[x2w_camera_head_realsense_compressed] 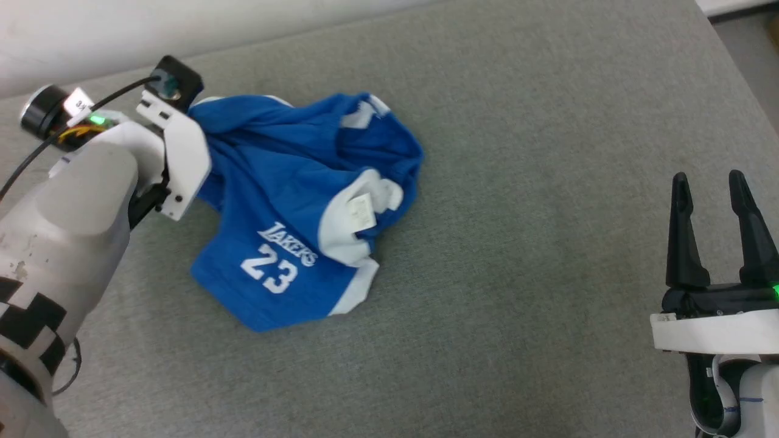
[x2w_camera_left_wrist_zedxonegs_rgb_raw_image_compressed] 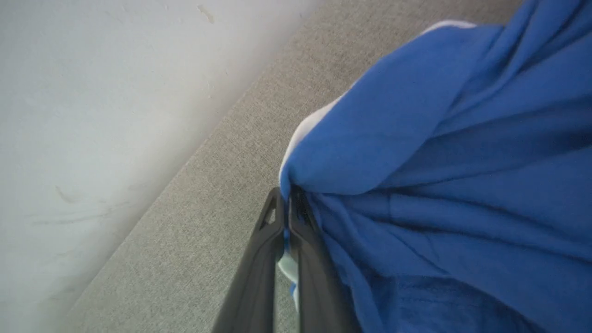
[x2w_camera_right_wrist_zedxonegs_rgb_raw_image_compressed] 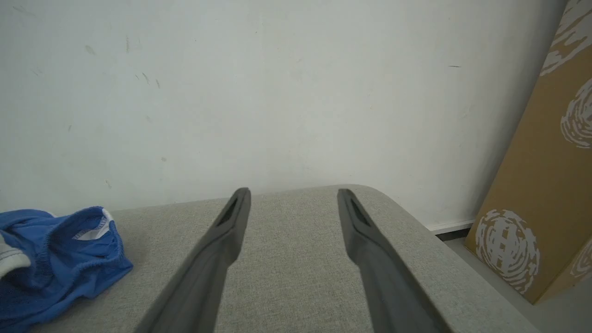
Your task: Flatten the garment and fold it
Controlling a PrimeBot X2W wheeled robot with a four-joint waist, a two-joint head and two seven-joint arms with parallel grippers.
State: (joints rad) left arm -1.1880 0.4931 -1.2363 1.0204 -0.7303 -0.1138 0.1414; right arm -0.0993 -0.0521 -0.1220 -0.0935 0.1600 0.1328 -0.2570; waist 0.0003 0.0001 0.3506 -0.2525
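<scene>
Here, in the head view, the shorts [x2w_camera_head_realsense_compressed: 286, 213] lie bunched on the left half of the grey pad [x2w_camera_head_realsense_compressed: 517, 243], the "LAKERS 23" leg face up and the white tag on top. My left arm [x2w_camera_head_realsense_compressed: 91, 182] reaches in at their left edge. The right gripper [x2w_camera_head_realsense_compressed: 709, 176] waits well apart at lower right, fingers spread and empty. I judge that leaves it free to take an opposite edge.

In the left wrist view, the left gripper [x2w_camera_left_wrist_zedxonegs_rgb_raw_image_compressed: 286, 203] is pinched tight on a fold of blue cloth, with a sliver of white trim between the fingers. It looks like an edge hold meant to draw the bunch out flat.

In the right wrist view, the spread fingers point at the wall [x2w_camera_right_wrist_zedxonegs_rgb_raw_image_compressed: 277, 92] over bare pad, with the shorts off to their left. Nothing is flattened yet.
</scene>
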